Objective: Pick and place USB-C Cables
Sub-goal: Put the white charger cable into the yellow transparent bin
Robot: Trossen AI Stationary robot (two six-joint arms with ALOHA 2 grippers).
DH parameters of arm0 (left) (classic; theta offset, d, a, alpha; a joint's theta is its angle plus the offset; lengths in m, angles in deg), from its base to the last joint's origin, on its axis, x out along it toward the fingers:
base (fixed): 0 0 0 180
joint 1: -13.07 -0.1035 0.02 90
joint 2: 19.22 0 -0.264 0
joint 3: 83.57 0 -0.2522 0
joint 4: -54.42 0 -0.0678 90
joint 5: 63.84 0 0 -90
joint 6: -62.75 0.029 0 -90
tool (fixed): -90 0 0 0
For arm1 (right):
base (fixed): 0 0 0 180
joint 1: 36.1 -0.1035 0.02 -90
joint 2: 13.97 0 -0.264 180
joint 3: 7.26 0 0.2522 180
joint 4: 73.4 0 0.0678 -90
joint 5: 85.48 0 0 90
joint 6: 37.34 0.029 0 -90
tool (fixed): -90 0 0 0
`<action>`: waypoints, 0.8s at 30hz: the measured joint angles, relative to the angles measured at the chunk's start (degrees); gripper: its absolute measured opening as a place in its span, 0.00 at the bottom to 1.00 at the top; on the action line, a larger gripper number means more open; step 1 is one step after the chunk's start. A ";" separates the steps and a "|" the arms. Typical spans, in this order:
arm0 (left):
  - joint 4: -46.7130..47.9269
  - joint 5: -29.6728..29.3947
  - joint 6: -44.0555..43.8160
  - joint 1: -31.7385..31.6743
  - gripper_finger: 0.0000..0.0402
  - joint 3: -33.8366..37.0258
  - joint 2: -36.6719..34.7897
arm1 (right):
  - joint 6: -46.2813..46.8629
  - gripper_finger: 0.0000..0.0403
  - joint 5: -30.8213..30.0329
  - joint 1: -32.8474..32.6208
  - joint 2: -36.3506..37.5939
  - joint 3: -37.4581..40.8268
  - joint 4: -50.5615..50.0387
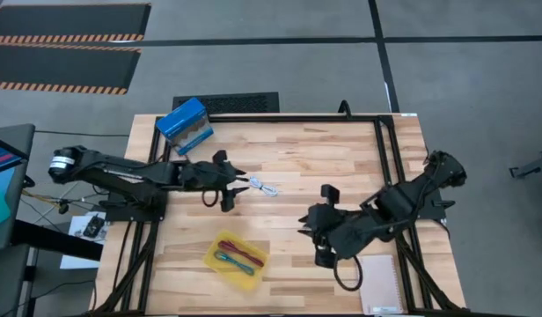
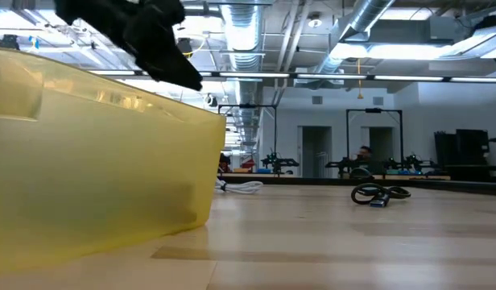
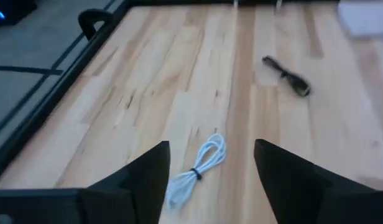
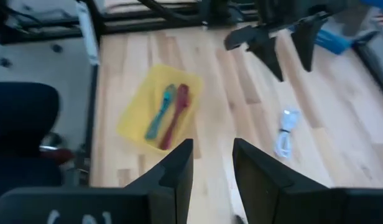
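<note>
Left gripper [image 3: 210,180] | jaws wide, empty, over small white coiled cable [image 3: 196,167], frame centre | we judge it light, limp; grasp at tie | right gripper [image 4: 212,168] parted, empty.

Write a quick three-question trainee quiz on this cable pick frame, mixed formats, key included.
1. True or false: the white cable already lies in the yellow tray.
2. Which hand is at the white cable? A) left hand B) right hand
3. Fill in: the tray holds a teal cable and a ____ cable.

Key:
1. False; it lies on the table, below the open fingers of the left hand.
2. A
3. red
</note>
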 joint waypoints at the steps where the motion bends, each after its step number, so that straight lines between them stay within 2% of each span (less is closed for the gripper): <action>1: 0.60 0.17 1.50 -0.46 0.58 -1.02 1.34 | 0.19 0.33 -0.82 -0.52 -0.08 0.01 -0.72; 7: 3.06 1.08 10.56 -5.22 0.64 -7.00 9.85 | 1.68 0.33 -0.92 -1.67 -0.57 0.03 -2.95; 13: 4.89 10.82 17.52 -12.46 0.63 -11.50 18.46 | 4.53 0.33 -0.97 -1.78 -0.51 0.03 -5.04; 17: 5.19 16.46 21.00 -15.08 0.63 -13.18 24.31 | 5.13 0.33 -0.99 -1.79 -0.51 0.03 -5.53; 24: 4.75 19.69 24.02 -17.27 0.62 -14.06 33.12 | 5.19 0.33 -2.43 -1.73 -0.51 0.03 -6.41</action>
